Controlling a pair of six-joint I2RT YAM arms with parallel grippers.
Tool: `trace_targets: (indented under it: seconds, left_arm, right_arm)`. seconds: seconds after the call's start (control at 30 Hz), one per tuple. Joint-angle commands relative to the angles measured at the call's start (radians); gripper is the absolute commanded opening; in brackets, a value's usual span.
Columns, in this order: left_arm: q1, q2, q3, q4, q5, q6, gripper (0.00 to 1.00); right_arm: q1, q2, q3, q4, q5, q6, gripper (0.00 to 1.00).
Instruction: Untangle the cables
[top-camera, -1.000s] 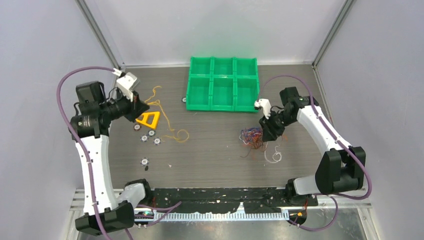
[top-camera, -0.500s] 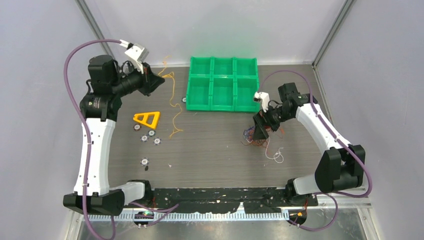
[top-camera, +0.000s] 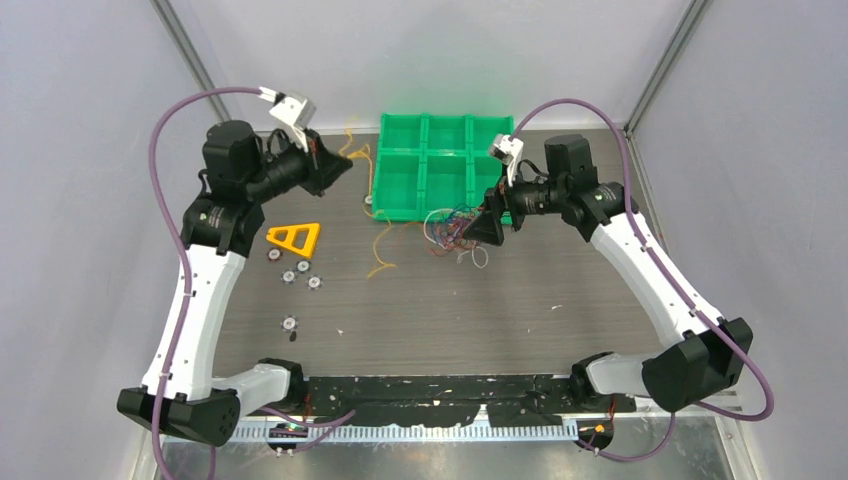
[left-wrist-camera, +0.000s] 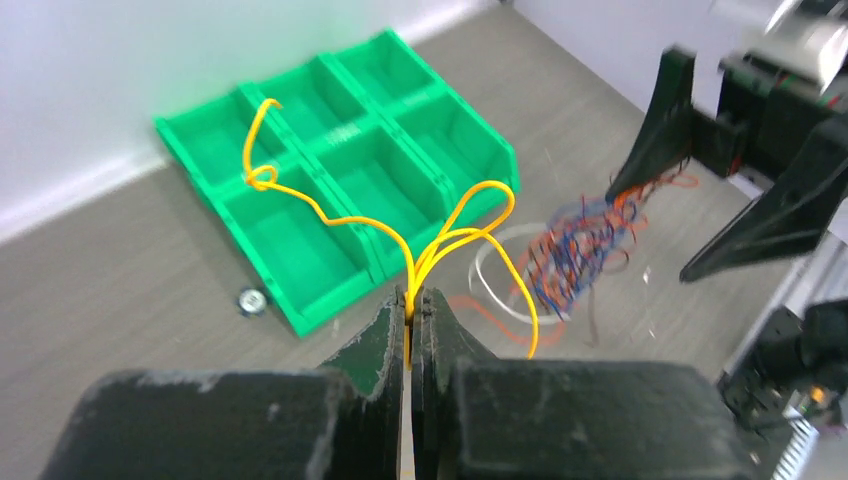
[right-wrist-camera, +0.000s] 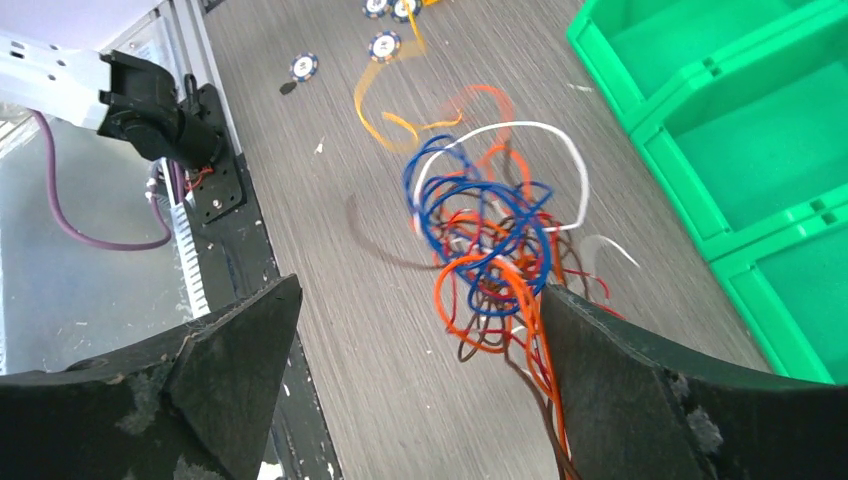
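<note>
Left hand (left-wrist-camera: 410, 300): yellow cable (left-wrist-camera: 411, 268) between fingers (left-wrist-camera: 385, 335).

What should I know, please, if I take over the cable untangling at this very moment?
Left hand: shut on the yellow cable, held high beside the green bin tray.
Right hand: open, the tangle of blue, orange and red cables at its fingertips, a white cable looped in it; whether it hangs from a finger is unclear.
Done: the yellow cable looks free of the tangle.
To do: separate the rest.
</note>
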Motion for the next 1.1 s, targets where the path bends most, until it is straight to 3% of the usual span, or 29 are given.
trace_targets:
  seconds: [0.0,0.2,0.3,0.43,0.67,1.07]
  left_arm:
    - [0.0,0.004,0.125,0.132,-0.109,-0.032,0.0]
    - [0.0,0.074,0.258,0.191,-0.19,-0.031,0.0]
    - [0.0,0.114,0.302,0.254,-0.233,-0.036,0.0]
    - [-0.003,0.184,0.377,0.352,-0.29,-0.044,0.0]
    - [-0.01,0.365,0.616,0.437,-0.373,-0.072,0.0]
    - [-0.01,0.583,0.765,0.698,-0.492,0.009,0.0]
  right_arm:
    - [-0.002,0.006,-0.018,-0.034,0.024,-0.006,0.95]
    - [0.067,-0.019,-0.129,-0.15,0.093,-0.128,0.95]
    - [0.11,-0.013,-0.163,-0.217,0.326,-0.203,0.95]
    - [0.109,-0.075,-0.213,-0.17,0.466,-0.197,0.95]
    - [0.082,-0.135,-0.247,-0.069,0.36,-0.093,0.95]
    - [0.077,-0.087,-0.237,0.002,0.333,-0.013,0.95]
